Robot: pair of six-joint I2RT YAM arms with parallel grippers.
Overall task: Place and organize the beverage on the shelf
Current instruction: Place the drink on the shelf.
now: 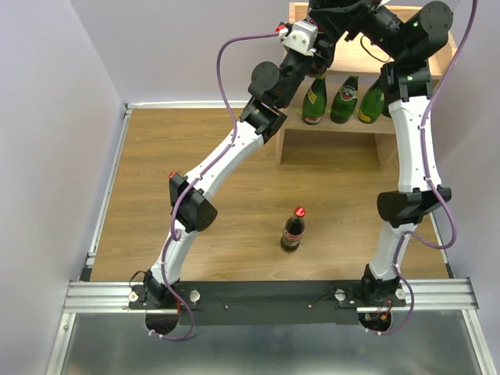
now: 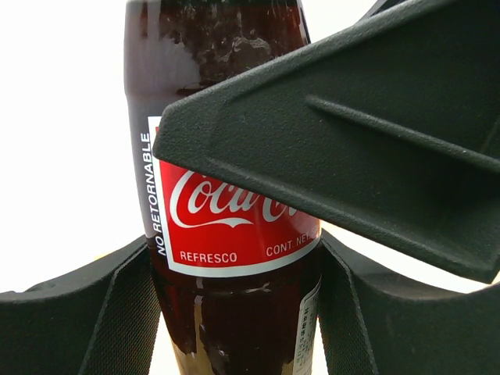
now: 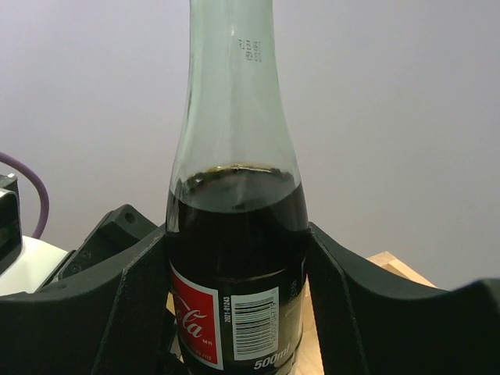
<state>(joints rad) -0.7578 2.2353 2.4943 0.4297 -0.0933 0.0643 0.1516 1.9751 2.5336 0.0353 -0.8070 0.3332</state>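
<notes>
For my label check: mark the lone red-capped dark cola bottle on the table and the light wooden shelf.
red-capped dark cola bottle (image 1: pixel 291 234): top external view, on its labelled body.
light wooden shelf (image 1: pixel 332 129): top external view, front edge of lower board.

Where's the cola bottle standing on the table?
In the top view the cola bottle stands upright on the wooden table, midway between the left arm and right arm, well in front of the shelf holding green bottles.
</notes>
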